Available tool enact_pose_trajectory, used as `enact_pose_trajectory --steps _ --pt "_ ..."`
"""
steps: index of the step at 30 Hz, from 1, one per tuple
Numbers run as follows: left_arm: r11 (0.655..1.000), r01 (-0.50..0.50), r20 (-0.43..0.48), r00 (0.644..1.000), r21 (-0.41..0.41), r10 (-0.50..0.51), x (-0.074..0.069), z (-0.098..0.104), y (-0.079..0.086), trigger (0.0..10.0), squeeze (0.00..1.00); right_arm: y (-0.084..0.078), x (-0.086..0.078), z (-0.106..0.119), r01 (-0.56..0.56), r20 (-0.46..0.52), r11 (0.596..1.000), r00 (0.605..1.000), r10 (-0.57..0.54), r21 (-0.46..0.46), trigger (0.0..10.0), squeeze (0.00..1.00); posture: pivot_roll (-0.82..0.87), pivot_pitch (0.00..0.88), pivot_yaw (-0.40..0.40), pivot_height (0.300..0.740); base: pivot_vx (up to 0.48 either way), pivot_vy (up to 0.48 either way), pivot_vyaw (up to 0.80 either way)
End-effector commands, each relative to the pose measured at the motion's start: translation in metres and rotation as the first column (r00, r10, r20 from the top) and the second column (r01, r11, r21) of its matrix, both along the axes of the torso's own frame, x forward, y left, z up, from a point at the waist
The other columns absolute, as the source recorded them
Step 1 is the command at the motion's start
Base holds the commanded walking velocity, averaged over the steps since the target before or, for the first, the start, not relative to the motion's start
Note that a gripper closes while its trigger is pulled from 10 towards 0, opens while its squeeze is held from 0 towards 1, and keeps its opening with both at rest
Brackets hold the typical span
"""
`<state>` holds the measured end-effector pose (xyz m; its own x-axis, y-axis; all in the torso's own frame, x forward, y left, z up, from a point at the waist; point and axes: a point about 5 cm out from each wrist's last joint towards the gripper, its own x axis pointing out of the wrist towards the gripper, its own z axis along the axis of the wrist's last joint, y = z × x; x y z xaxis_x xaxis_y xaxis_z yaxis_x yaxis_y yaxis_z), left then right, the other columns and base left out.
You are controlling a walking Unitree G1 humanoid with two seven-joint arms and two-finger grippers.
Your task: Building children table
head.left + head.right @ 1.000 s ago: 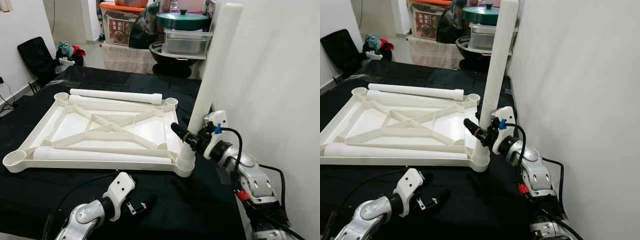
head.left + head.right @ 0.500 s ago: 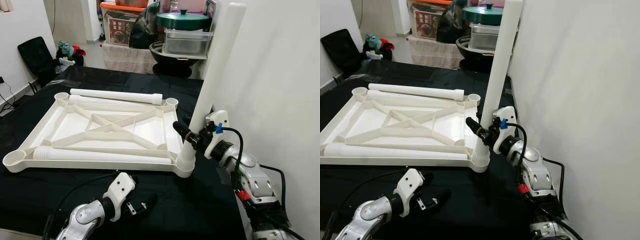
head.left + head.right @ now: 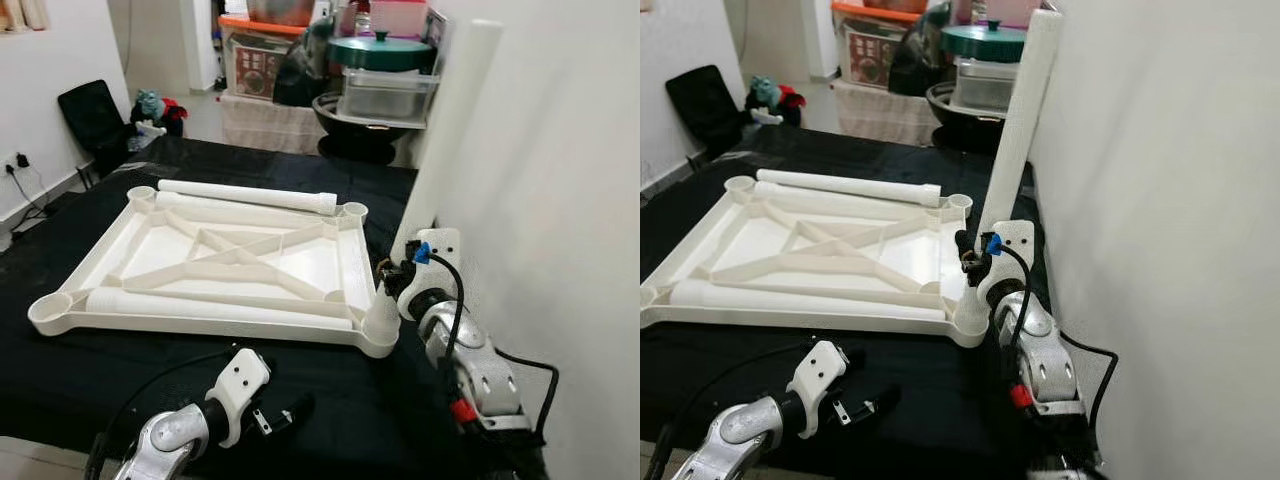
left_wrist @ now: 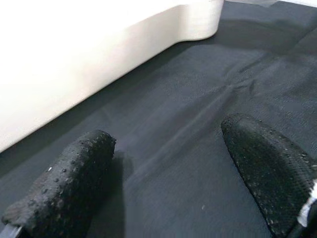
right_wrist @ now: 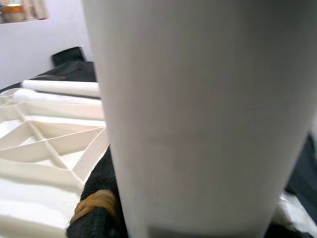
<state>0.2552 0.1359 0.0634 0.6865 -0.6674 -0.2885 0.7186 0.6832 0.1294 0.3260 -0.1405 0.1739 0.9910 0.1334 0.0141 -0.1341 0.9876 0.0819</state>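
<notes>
Your right claw [image 3: 392, 277] clenches the tall white plastic leg [image 3: 447, 140] at the upturned white tabletop [image 3: 220, 262].
Leg no straighter than a second ago; left claw [image 3: 285, 413] gapes, idle.

Even, soft indoor light; head views slightly blurred. The white tabletop frame [image 3: 215, 262] is bright at centre, nearly washed out. The right wrist view's white leg [image 5: 198, 114] is blurred; faint shadow beneath black fingers [image 4: 64, 186].
</notes>
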Motion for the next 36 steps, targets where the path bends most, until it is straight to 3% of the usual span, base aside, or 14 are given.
enact_pose_trajectory --steps 1,2,8,16,17,18,29,30,31,35,36 --pt "1.0 0.0 -0.006 1.0 0.014 0.0 -0.001 -0.003 0.001 10.0 0.0 -0.013 -0.009 -0.033 0.121 -0.151 0.992 0.981 -0.125 -0.033 0.0 0.0 0.07 0.0 -0.108 0.74 0.0 0.0 0.0" --pt "1.0 0.0 -0.006 1.0 0.014 0.0 -0.001 -0.003 0.001 10.0 0.0 -0.013 -0.009 -0.033 0.121 -0.151 0.992 0.981 -0.125 -0.033 0.0 0.0 0.07 0.0 -0.108 0.74 0.0 0.0 0.0" --pt "1.0 -0.002 -0.002 1.0 0.018 0.002 0.0 -0.002 0.001 10.0 0.0 -0.028 -0.021 -0.033 0.394 -0.148 0.918 0.907 -0.395 -0.042 0.0 0.0 0.07 0.0 -0.107 0.74 0.0 0.0 0.0" --pt "1.0 -0.008 0.003 1.0 0.015 0.008 0.001 0.0 0.001 10.0 0.0 -0.028 -0.022 -0.025 0.444 -0.126 0.894 0.886 -0.447 -0.051 0.0 0.0 0.07 0.0 -0.111 0.74 0.0 0.0 0.0" --pt "1.0 -0.009 0.003 1.0 0.014 0.009 0.001 0.0 0.0 10.0 0.0 -0.025 -0.022 -0.023 0.439 -0.119 0.897 0.889 -0.442 -0.053 2.9 0.0 0.07 0.0 -0.111 0.74 0.0 0.0 0.0" --pt "1.0 -0.008 0.002 1.0 0.013 0.008 0.001 0.0 0.0 10.0 0.0 -0.023 -0.022 -0.022 0.427 -0.116 0.903 0.895 -0.431 -0.057 10.0 0.0 0.06 0.0 -0.11 0.74 0.0 0.0 0.0" --pt "1.0 -0.003 0.003 1.0 0.011 0.003 0.001 0.0 -0.001 10.0 0.0 -0.016 -0.023 -0.017 0.395 -0.094 0.915 0.911 -0.402 -0.08 10.0 0.0 0.05 0.0 -0.105 0.74 0.0 0.0 0.0" --pt "1.0 -0.002 0.003 1.0 0.011 0.002 0.001 0.0 -0.002 10.0 0.0 -0.017 -0.023 -0.016 0.398 -0.092 0.914 0.91 -0.404 -0.076 10.0 0.17 0.05 0.0 -0.105 0.74 0.0 0.0 0.0" --pt "1.0 -0.001 0.003 1.0 0.011 0.001 0.001 0.0 -0.002 10.0 0.0 -0.017 -0.023 -0.015 0.398 -0.086 0.915 0.911 -0.403 -0.073 10.0 1.0 0.05 0.0 -0.105 0.74 0.0 0.0 0.0" --pt "1.0 0.0 0.003 1.0 0.01 0.0 0.001 0.0 -0.002 10.0 0.0 -0.018 -0.023 -0.013 0.395 -0.08 0.916 0.913 -0.4 -0.072 10.0 1.0 0.05 0.0 -0.105 0.74 0.0 0.0 0.0" --pt "1.0 0.001 0.002 1.0 0.01 -0.001 0.001 0.0 -0.002 10.0 0.0 -0.018 -0.023 -0.012 0.391 -0.078 0.917 0.915 -0.397 -0.076 10.0 0.0 0.05 0.0 -0.104 0.74 0.0 0.0 0.0"
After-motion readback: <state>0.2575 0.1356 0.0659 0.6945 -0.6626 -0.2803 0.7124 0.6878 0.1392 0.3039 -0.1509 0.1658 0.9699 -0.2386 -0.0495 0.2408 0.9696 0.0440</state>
